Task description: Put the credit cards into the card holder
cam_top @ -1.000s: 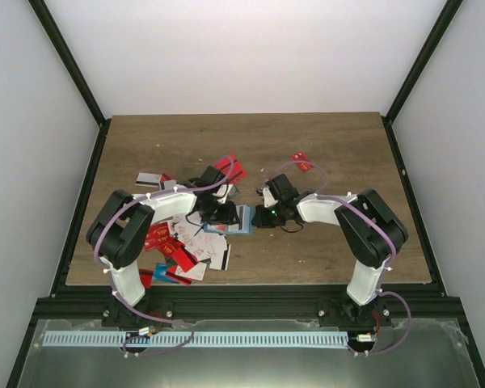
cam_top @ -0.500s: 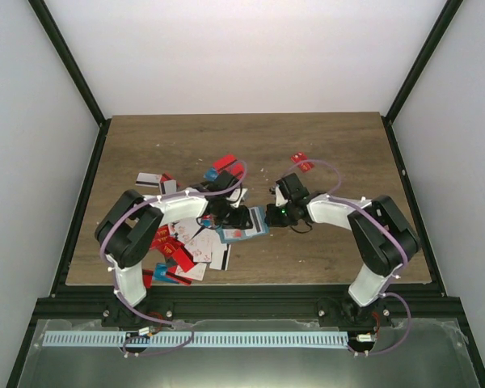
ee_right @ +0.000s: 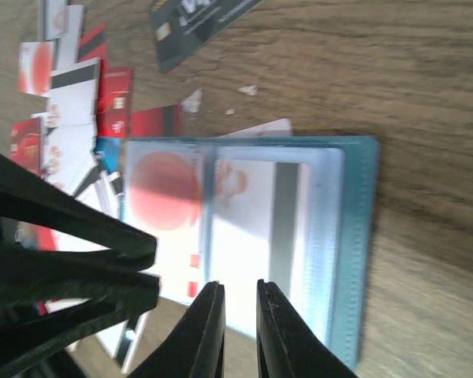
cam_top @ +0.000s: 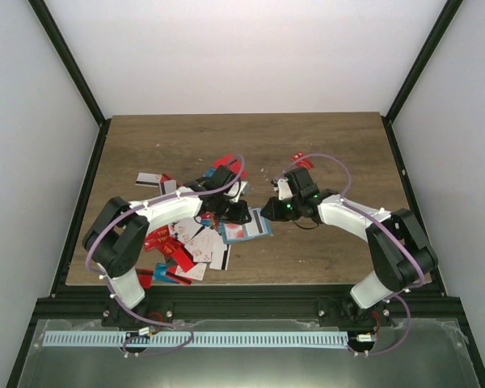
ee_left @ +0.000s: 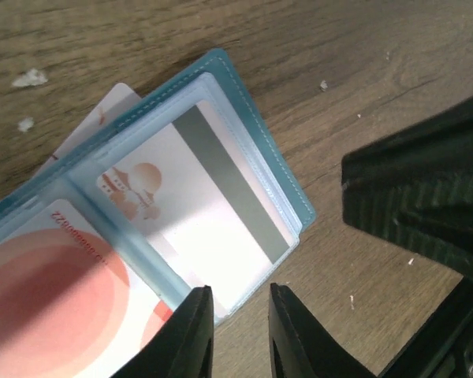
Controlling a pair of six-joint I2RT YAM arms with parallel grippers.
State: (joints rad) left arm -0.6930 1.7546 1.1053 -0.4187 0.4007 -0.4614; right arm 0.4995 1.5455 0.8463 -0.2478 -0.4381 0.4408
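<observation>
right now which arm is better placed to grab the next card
Left: the left hand sits beside the cards; the right hand is across the holder from them.

A brown wooden table (cam_top: 339, 145) carries the open teal card holder (cam_top: 246, 230) at centre, scattered credit cards (cam_top: 182, 250) to its left, one red card (cam_top: 301, 162) apart behind.

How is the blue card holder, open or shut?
Open. The card holder lies spread flat on the table, clear pockets facing up, with cards showing inside them.
</observation>
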